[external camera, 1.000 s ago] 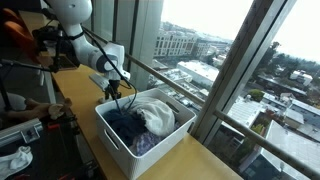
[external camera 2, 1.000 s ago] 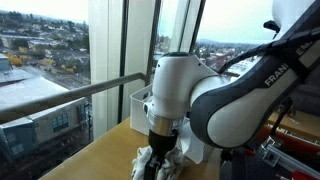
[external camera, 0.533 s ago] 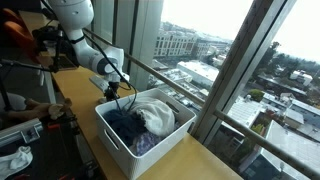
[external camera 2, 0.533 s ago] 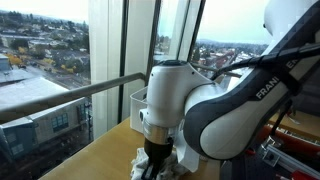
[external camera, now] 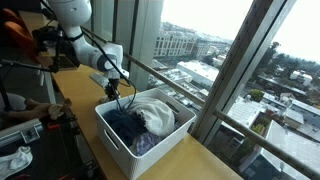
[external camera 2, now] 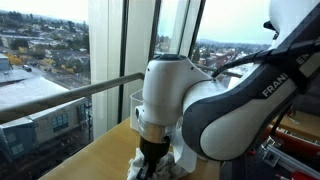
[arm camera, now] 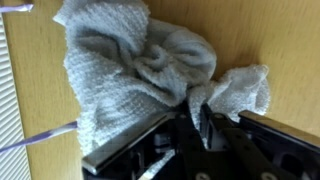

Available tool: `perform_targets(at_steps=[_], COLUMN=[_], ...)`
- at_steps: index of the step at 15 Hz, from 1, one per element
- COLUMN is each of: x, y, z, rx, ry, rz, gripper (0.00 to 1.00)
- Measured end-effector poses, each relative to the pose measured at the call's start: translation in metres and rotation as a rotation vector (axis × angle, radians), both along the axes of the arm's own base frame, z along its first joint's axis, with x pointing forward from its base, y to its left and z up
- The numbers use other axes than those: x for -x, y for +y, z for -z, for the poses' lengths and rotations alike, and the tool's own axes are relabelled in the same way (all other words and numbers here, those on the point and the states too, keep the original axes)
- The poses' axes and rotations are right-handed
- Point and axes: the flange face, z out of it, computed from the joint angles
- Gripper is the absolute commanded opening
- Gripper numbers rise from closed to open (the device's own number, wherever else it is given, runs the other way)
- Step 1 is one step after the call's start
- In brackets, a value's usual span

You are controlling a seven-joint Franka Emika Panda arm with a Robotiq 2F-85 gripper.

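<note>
Wrist view: at six o'clock, the gripper (arm camera: 203,120) has its fingers pinched together on a fold of the grey towel (arm camera: 140,72), which lies on the wooden table (arm camera: 282,30).

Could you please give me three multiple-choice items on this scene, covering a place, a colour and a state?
1. The towel lies:
A. on the table
B. on a chair
C. on a windowsill

2. The bin is:
A. red
B. white
C. black

3. The end effector is:
A. wide open above a cup
B. pinching a fold of the towel
C. holding a bottle

Answers:
1 A, since the wrist view shows bare wood all around the towel.
2 B, since the bin's walls are white in both exterior views.
3 B, since the wrist view shows the fingers closed on a bunched edge of the towel.
</note>
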Motion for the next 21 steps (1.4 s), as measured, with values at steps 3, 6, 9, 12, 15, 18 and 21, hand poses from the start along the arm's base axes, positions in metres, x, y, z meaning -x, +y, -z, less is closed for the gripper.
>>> perform_targets(at_steps=[3, 6, 9, 12, 15, 18, 21], x=[-0.006, -0.014, -0.022, -0.025, -0.025, -0.024, -0.023], y=[0.003, 0.000, -0.015, -0.038, -0.068, -0.105, -0.140], z=[-0.025, -0.071, -0.127, -0.178, -0.216, -0.248, -0.275], rx=[0.014, 0.044, 0.077, 0.103, 0.113, 0.110, 0.108], ry=[-0.035, -0.083, -0.140, -0.189, -0.229, -0.266, -0.299], rz=[0.000, 0.007, 0.031, 0.066, 0.114, 0.175, 0.234], gripper=[0.03, 0.03, 0.03, 0.03, 0.03, 0.03, 0.03])
